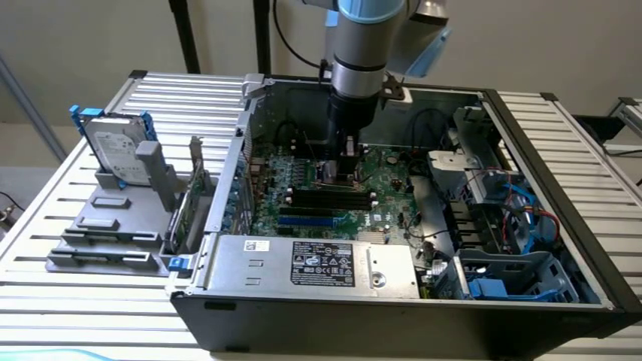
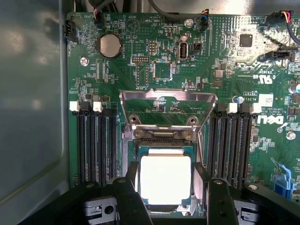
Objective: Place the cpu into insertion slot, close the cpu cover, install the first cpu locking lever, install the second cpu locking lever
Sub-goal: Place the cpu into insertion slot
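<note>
Pale silver metal, the cpu [image 2: 165, 180] is lying in or just over the insertion slot [image 2: 164, 143], slightly above centre of the exterior view; the gripper [image 1: 344, 167] is open, straddling its two opposite edges with the fingers [image 2: 127, 192]; the cpu cover [image 2: 140, 97] is standing raised. It is likely handling as light, stiff and fragile underneath; the edges are offering the safest hold.

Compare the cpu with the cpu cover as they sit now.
The cpu lies flat in the insertion slot; the cpu cover stands swung up, open. The cpu is a solid pale plate; the cpu cover is a frame with the green board showing through its middle. Both are squarish, silvery metal, about socket-sized.
</note>
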Motion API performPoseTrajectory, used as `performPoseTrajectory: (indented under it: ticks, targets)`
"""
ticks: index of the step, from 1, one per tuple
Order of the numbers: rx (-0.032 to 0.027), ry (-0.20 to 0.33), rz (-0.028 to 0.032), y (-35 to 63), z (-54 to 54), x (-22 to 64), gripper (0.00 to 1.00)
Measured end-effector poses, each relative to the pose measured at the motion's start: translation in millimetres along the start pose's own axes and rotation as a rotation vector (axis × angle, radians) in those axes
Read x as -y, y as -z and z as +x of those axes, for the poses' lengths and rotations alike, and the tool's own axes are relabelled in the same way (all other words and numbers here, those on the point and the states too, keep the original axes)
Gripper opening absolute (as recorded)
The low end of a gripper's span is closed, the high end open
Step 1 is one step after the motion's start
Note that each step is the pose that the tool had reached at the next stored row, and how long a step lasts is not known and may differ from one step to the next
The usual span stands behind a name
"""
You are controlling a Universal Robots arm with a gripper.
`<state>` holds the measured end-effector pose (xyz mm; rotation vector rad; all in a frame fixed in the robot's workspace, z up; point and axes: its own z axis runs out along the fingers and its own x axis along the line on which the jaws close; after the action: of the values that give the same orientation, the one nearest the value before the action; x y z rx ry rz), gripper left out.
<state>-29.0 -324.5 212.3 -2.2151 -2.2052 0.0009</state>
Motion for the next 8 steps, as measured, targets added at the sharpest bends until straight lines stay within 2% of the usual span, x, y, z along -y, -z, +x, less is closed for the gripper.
performPoseTrajectory:
  ticks: [8]
  targets:
    - [0.0019, -0.001, -0.0003, -4.4, -0.1, 2.4, 0.55]
